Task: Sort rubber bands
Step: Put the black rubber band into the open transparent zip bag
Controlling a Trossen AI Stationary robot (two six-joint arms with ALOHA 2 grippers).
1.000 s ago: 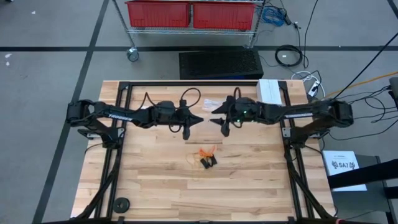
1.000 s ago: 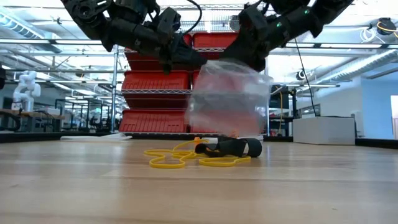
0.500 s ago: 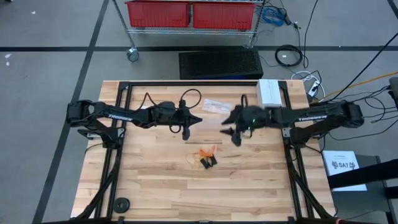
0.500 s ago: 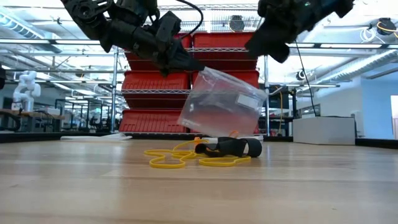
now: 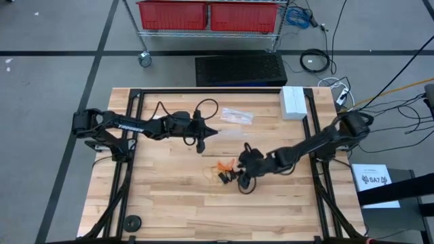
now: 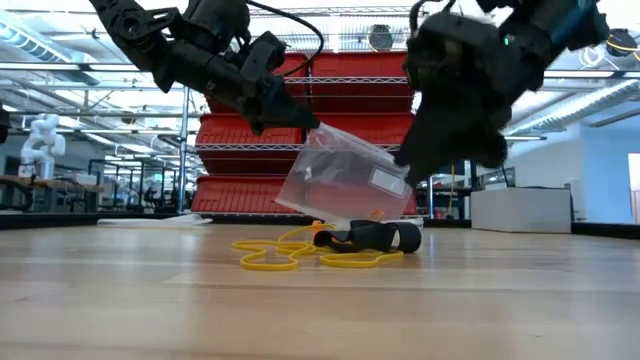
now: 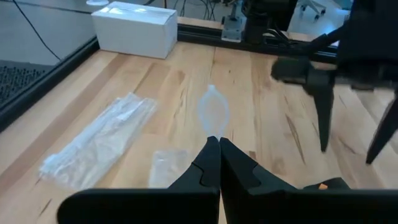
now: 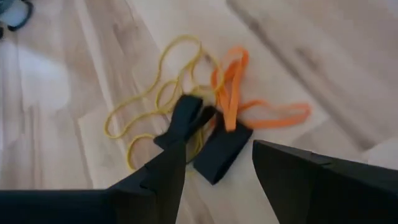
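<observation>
My own fingers (image 8: 292, 180) are matte black. On the pale, blond wooden table (image 5: 169, 203) streaked with darker grain, the rubber bands (image 8: 205, 118) just beside my right gripper (image 5: 243, 181) come in three colours: bright orange loops (image 8: 236, 93), thin yellow-tan loops (image 8: 143, 112) and broad black ones (image 8: 221, 152). My left gripper (image 7: 216, 163), black too, holds a clear, colourless bag (image 6: 345, 180) with a whitish label. Beyond the bands lies another clear bag (image 5: 236, 115), near a white box (image 5: 293, 102), and red bins (image 5: 210, 15) stand past the table

Wooden table (image 5: 163, 196) carries rubber bands (image 5: 226, 171), plastic bag (image 5: 236, 116), white box (image 5: 293, 102).
</observation>
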